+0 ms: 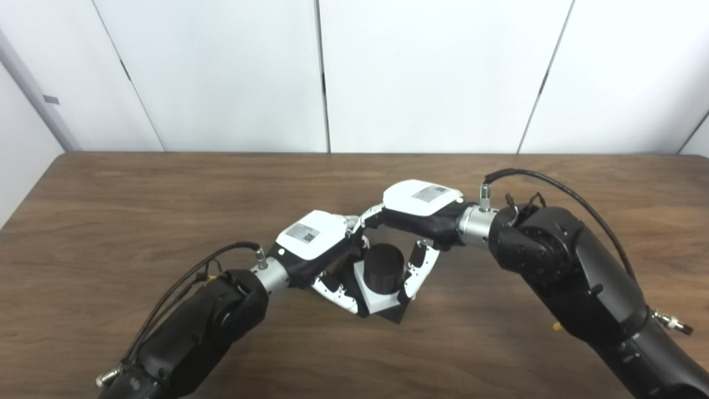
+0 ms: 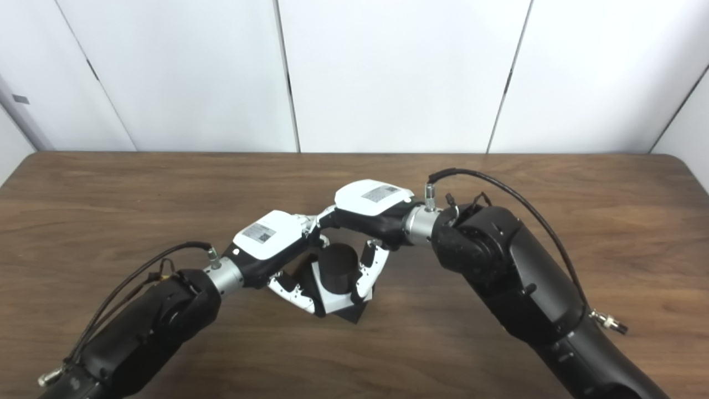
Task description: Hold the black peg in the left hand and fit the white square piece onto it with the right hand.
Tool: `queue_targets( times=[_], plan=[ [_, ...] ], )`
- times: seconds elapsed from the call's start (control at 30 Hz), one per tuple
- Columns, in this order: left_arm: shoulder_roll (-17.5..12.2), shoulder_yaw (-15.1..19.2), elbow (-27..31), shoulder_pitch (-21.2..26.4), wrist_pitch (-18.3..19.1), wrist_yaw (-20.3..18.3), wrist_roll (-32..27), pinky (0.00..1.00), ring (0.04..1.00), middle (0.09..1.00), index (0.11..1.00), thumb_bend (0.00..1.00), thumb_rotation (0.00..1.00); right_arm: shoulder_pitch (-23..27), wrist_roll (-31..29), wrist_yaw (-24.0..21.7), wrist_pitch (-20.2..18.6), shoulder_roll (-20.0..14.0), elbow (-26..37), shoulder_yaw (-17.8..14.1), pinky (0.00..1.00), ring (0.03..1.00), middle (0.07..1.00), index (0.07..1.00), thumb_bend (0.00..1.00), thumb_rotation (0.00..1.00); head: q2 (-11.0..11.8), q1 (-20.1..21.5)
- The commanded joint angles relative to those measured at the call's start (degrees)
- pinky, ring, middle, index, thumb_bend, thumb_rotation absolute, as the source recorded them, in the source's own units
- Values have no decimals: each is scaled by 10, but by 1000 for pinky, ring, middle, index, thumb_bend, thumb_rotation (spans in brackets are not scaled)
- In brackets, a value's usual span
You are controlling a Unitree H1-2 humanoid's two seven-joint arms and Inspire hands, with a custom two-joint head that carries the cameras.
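The black peg (image 1: 385, 266) is a short upright cylinder on a flat black base (image 1: 396, 317), resting on the wooden table (image 1: 166, 194) at its centre. The white square piece (image 1: 380, 300) sits around the peg, low down against the base. My left hand (image 1: 313, 235) comes in from the lower left, its fingers (image 1: 338, 293) curled against the left side of the peg's base and the piece. My right hand (image 1: 421, 200) reaches over from the right. Its fingers (image 1: 415, 271) press on the right side of the white piece. The whole top of the peg shows between the hands.
Both forearms (image 1: 559, 260) angle in from the bottom corners and meet mid-table. White wall panels (image 1: 432, 72) rise behind the table's far edge. A black cable (image 1: 554, 185) loops over the right wrist.
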State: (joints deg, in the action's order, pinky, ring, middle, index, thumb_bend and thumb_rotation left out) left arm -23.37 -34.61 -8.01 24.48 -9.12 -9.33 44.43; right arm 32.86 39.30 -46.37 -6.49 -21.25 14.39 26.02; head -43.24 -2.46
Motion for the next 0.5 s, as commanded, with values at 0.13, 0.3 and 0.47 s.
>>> queue_targets(
  times=[0.13,0.3,0.47],
  plan=[
    [3,-32,-25,-26,13,-53,36,870,907,916,493,522,76,25,-16,21,2,-24,17,-46,786,830,838,771,887,192,3,5],
    [2,-31,-28,-27,7,-44,39,849,898,907,493,522,76,14,-33,42,-8,-42,26,-99,726,805,812,743,826,160,3,4],
    [0,-31,-23,-27,10,-48,40,851,897,908,493,522,76,-3,-57,69,-8,-50,27,-140,639,771,794,725,765,127,3,5]
  ],
)
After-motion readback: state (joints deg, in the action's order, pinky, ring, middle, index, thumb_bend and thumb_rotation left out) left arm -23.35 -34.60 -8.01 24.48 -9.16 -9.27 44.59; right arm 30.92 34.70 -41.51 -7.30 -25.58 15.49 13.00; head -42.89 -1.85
